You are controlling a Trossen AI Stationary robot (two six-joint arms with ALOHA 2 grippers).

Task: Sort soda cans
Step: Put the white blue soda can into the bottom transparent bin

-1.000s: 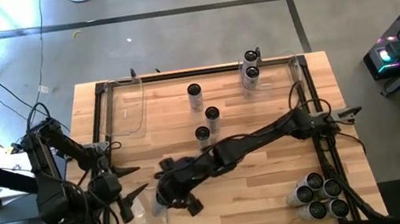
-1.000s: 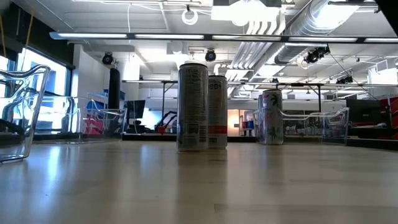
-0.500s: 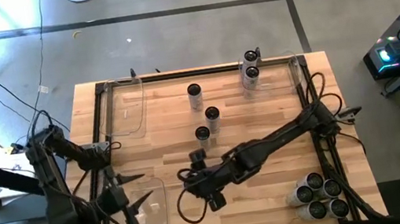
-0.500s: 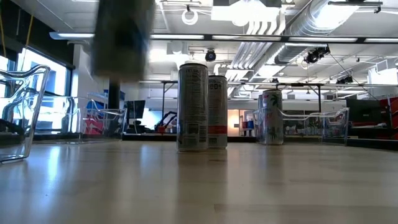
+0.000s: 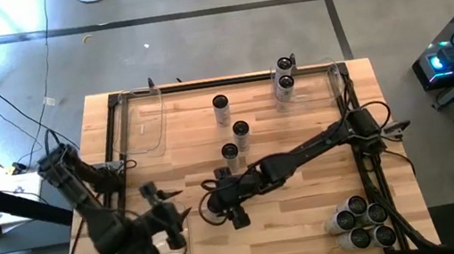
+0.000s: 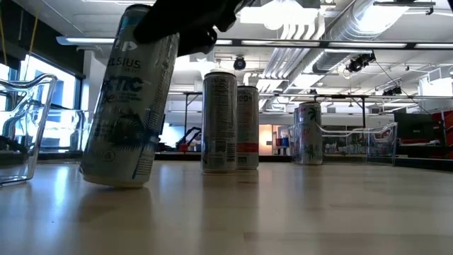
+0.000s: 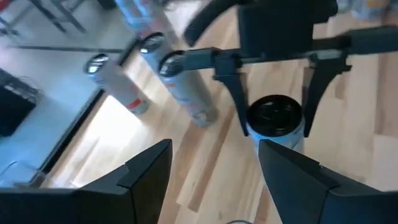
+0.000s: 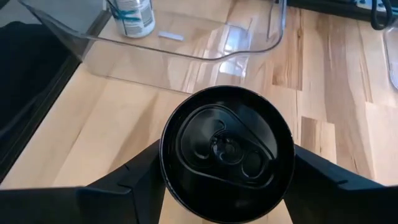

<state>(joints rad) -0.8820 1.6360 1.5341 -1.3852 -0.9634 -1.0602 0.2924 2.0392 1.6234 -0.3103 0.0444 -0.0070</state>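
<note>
The right gripper (image 5: pixel 217 202) is clamped on a black-topped soda can (image 8: pixel 226 151) near the middle of the counter (image 5: pixel 305 223), a little toward its left and near side. In the right wrist view the can's dark round lid fills the space between the two fingers, which press on its sides. The low view shows the same can (image 6: pixel 131 99) leaning, its top tipped toward the right and only its bottom edge touching the wood, so its long axis is off upright, not yet settled or not yet lifted clear; which of the two I cannot say.

The relation that matters: the clear bin (image 5: pixel 174 252) at the near left corner lies just to the left of the held can, and the left wrist view looks straight at that can (image 7: pixel 276 118) between the right arm's fingers. The left gripper (image 5: pixel 167 217) hangs over the bin's edge, fingers spread apart and holding nothing, very close to the can, nearer to it than to any other can. Three standing cans (image 5: pixel 239 130) lie farther back at centre, the nearest of them close to the right gripper. A move into the bin, as I judge it, runs left and slightly near, with the left arm in its path
</note>
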